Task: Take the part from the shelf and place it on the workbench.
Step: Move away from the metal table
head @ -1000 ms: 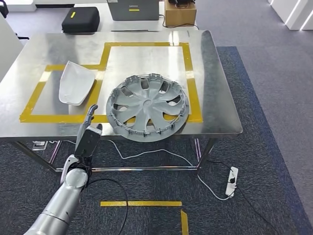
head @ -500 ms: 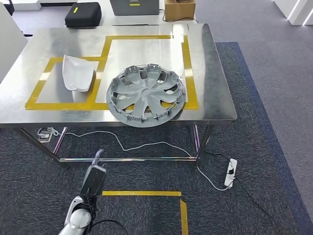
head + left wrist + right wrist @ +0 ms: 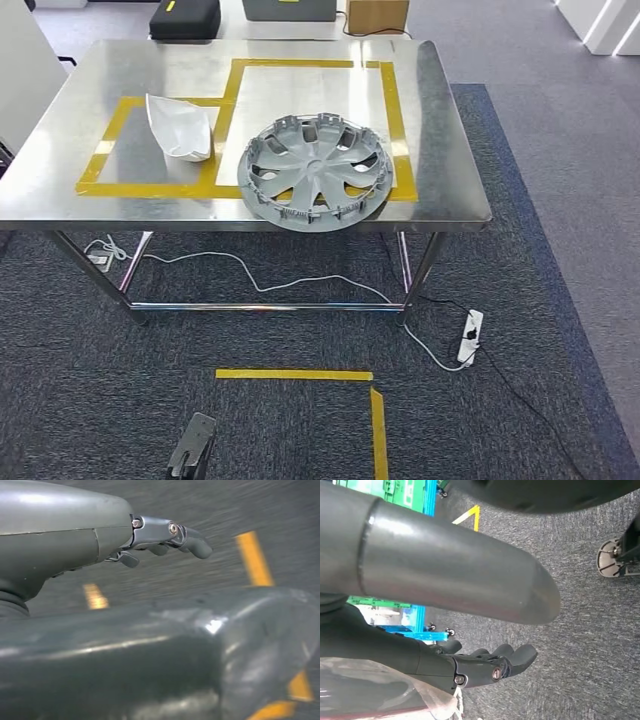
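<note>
On the steel bench (image 3: 68, 190) you can see the grey wheel cover (image 3: 315, 170) lying flat at the near edge, overlapping the yellow tape outline (image 3: 306, 64). Just beside it, to the left, a white part (image 3: 179, 127) rests inside the smaller taped square. Your left hand (image 3: 192, 454) hangs low over the carpet, well apart from both, its fingers (image 3: 188, 536) extended and holding nothing. Your right hand (image 3: 478, 667) shows fingers loosely spread, empty, above grey carpet.

Head view looks down at the workbench (image 3: 453, 190); both wrist views face the carpet (image 3: 591, 630).
</note>
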`<state>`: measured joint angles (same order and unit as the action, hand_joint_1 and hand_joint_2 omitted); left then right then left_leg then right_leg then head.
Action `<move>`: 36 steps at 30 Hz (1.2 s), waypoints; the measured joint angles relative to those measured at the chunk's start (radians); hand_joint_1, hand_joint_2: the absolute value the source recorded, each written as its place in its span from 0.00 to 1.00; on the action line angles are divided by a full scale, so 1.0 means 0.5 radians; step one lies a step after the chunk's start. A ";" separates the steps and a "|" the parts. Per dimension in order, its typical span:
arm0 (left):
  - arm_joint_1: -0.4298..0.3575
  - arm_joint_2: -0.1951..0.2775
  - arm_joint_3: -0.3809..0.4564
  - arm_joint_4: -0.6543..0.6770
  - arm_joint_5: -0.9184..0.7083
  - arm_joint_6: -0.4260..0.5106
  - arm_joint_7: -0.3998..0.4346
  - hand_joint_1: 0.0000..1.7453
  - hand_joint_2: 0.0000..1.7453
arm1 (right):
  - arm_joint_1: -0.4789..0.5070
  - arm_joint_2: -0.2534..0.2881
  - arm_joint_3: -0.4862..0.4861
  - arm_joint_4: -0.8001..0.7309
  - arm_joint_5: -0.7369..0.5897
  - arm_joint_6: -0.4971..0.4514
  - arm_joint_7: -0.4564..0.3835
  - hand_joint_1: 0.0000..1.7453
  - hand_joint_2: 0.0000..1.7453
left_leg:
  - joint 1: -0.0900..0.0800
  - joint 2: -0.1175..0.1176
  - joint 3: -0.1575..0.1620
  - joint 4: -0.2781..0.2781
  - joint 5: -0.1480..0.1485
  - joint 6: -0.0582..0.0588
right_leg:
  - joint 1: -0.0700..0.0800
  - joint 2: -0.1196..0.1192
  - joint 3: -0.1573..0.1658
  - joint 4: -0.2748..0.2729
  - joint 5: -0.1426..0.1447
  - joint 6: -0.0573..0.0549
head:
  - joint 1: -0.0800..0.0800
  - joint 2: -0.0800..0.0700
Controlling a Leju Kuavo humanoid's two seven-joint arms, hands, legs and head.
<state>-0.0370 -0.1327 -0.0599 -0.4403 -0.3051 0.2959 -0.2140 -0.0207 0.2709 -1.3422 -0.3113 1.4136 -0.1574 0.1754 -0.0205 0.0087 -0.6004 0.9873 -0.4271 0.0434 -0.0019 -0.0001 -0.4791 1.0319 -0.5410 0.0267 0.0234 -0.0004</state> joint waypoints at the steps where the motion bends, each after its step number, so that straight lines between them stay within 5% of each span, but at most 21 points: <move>1: 0.003 -0.003 0.008 0.055 -0.003 0.008 0.006 0.00 0.00 | -0.005 -0.001 -0.003 0.000 0.002 -0.002 0.001 0.00 0.00 | 0.000 0.000 -0.011 0.004 0.016 -0.008 | 0.005 0.002 0.065 -0.105 -0.013 -0.007 | -0.001 0.000; 3: 0.006 -0.009 0.018 0.142 -0.006 0.015 0.012 0.00 0.00 | -0.009 -0.002 -0.010 0.000 0.003 -0.006 0.004 0.00 0.00 | 0.004 -0.001 -0.025 -0.001 0.056 -0.028 | 0.010 0.001 0.093 -0.184 -0.019 -0.015 | -0.001 0.000; 5: 0.006 -0.010 0.024 0.204 -0.008 0.015 0.021 0.00 0.00 | -0.010 -0.002 -0.013 0.000 0.003 -0.010 0.006 0.00 0.00 | 0.008 -0.014 -0.042 0.012 0.035 -0.053 | 0.003 -0.008 0.062 -0.200 0.026 -0.043 | 0.002 0.000; 7: 0.004 -0.009 0.030 0.250 -0.010 0.016 0.031 0.00 0.00 | -0.015 -0.002 -0.013 0.000 0.003 -0.011 0.006 0.00 0.00 | 0.017 -0.024 -0.089 0.155 -0.128 -0.084 | -0.007 -0.019 0.019 -0.209 0.078 -0.070 | -0.005 0.000; 9: 0.002 -0.008 0.033 0.281 -0.012 0.017 0.038 0.00 0.00 | -0.016 -0.003 -0.013 0.000 0.003 -0.011 0.006 0.00 0.00 | 0.034 -0.023 -0.146 0.424 -0.316 -0.112 | -0.008 -0.023 -0.047 -0.191 0.122 -0.075 | -0.014 0.000; 11: 0.000 -0.007 0.034 0.304 -0.012 0.017 0.039 0.00 0.00 | -0.016 -0.003 -0.013 0.000 0.003 -0.012 0.006 0.00 0.00 | 0.053 -0.023 -0.135 0.583 -0.336 -0.132 | -0.014 -0.030 -0.125 -0.160 0.158 -0.064 | -0.015 0.000; 12: -0.001 -0.007 0.034 0.312 -0.012 0.017 0.039 0.00 0.00 | -0.017 -0.003 -0.013 0.000 0.003 -0.012 0.006 0.00 0.00 | 0.063 -0.023 -0.082 0.561 -0.287 -0.142 | -0.019 -0.033 -0.164 -0.142 0.173 -0.056 | -0.015 0.000; 14: -0.008 -0.008 0.034 0.323 -0.014 0.018 0.044 0.00 0.00 | -0.018 -0.004 -0.014 0.000 0.003 -0.012 0.006 0.00 0.00 | 0.081 -0.023 0.106 0.328 -0.210 -0.159 | -0.029 -0.034 -0.231 -0.103 0.198 -0.033 | -0.016 0.000; 16: -0.017 -0.009 0.034 0.334 -0.024 0.027 0.085 0.00 0.00 | -0.020 -0.004 -0.015 0.000 0.003 -0.012 0.006 0.00 0.00 | 0.082 -0.026 0.278 0.065 -0.233 -0.156 | -0.031 -0.035 -0.271 -0.072 0.224 -0.004 | -0.017 0.000; 19: -0.009 -0.011 0.034 0.375 -0.071 0.062 0.207 0.00 0.00 | -0.021 -0.005 -0.024 0.000 -0.007 -0.011 0.007 0.00 0.00 | 0.067 -0.029 0.299 -0.014 -0.245 -0.106 | -0.034 -0.031 -0.287 -0.072 0.276 0.039 | -0.019 0.000; 21: 0.011 -0.011 0.033 0.402 -0.108 0.075 0.256 0.00 0.00 | -0.017 -0.005 -0.040 0.000 -0.023 -0.004 0.007 0.00 0.00 | 0.063 -0.018 0.257 -0.012 -0.206 -0.058 | -0.042 -0.019 -0.312 -0.043 0.226 0.058 | -0.017 0.000; 23: 0.025 -0.017 0.028 0.418 -0.142 0.084 0.273 0.00 0.00 | -0.015 -0.006 -0.057 0.000 -0.039 0.007 0.008 0.00 0.00 | 0.059 -0.010 0.195 -0.014 -0.151 -0.020 | -0.043 -0.009 -0.374 0.128 0.023 0.065 | -0.008 0.000; 25: 0.031 -0.023 0.018 0.426 -0.175 0.092 0.283 0.00 0.00 | -0.018 -0.008 -0.071 0.000 -0.055 0.022 0.007 0.00 0.00 | 0.047 -0.010 0.120 -0.009 -0.092 -0.006 | -0.037 -0.005 -0.433 0.405 -0.171 0.065 | -0.003 0.000; 26: 0.031 -0.024 0.012 0.430 -0.193 0.096 0.285 0.00 0.00 | -0.019 -0.010 -0.076 0.000 -0.063 0.030 0.004 0.00 0.00 | 0.039 -0.008 0.083 -0.007 -0.064 -0.004 | -0.035 -0.005 -0.430 0.501 -0.196 0.062 | -0.002 0.000; 28: 0.031 -0.025 -0.008 0.436 -0.242 0.110 0.296 0.00 0.00 | -0.022 -0.015 -0.088 0.000 -0.071 0.051 -0.009 0.00 0.00 | 0.026 -0.006 0.012 -0.003 -0.011 -0.003 | -0.030 -0.005 -0.328 0.507 -0.128 0.047 | -0.003 0.000; 30: 0.029 -0.027 -0.043 0.441 -0.298 0.125 0.320 0.00 0.00 | -0.028 -0.026 -0.096 0.000 -0.070 0.076 -0.027 0.00 0.00 | 0.016 -0.009 -0.037 0.000 0.037 -0.007 | -0.015 -0.002 -0.088 0.235 -0.038 0.013 | -0.003 0.000; 32: 0.027 -0.031 -0.080 0.442 -0.346 0.136 0.337 0.00 0.00 | -0.044 -0.039 -0.099 0.003 -0.063 0.092 -0.047 0.00 0.00 | 0.010 -0.011 -0.064 0.003 0.084 -0.019 | 0.003 0.001 0.140 -0.096 -0.055 -0.016 | -0.002 0.000; 34: 0.027 -0.033 -0.112 0.444 -0.381 0.144 0.348 0.00 0.00 | -0.058 -0.047 -0.099 0.011 -0.057 0.098 -0.066 0.00 0.00 | 0.010 -0.008 -0.076 -0.006 0.135 -0.038 | 0.014 0.003 0.202 -0.230 -0.073 -0.029 | 0.000 0.000; 36: 0.029 -0.032 -0.136 0.448 -0.396 0.157 0.362 0.00 0.00 | -0.061 -0.054 -0.100 0.026 -0.049 0.099 -0.079 0.00 0.00 | 0.016 -0.012 -0.092 0.005 0.121 -0.061 | 0.009 -0.008 0.161 -0.228 -0.032 -0.048 | 0.002 0.000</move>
<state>-0.0226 -0.1488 -0.1280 -0.2164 -0.5029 0.3743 -0.0329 -0.0511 0.2440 -1.3920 -0.2984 1.3888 -0.1079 0.1357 -0.0123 0.0025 -0.6463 0.9898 -0.3664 0.0130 0.0024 -0.0041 -0.3987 0.9180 -0.5571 0.0027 0.0246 -0.0004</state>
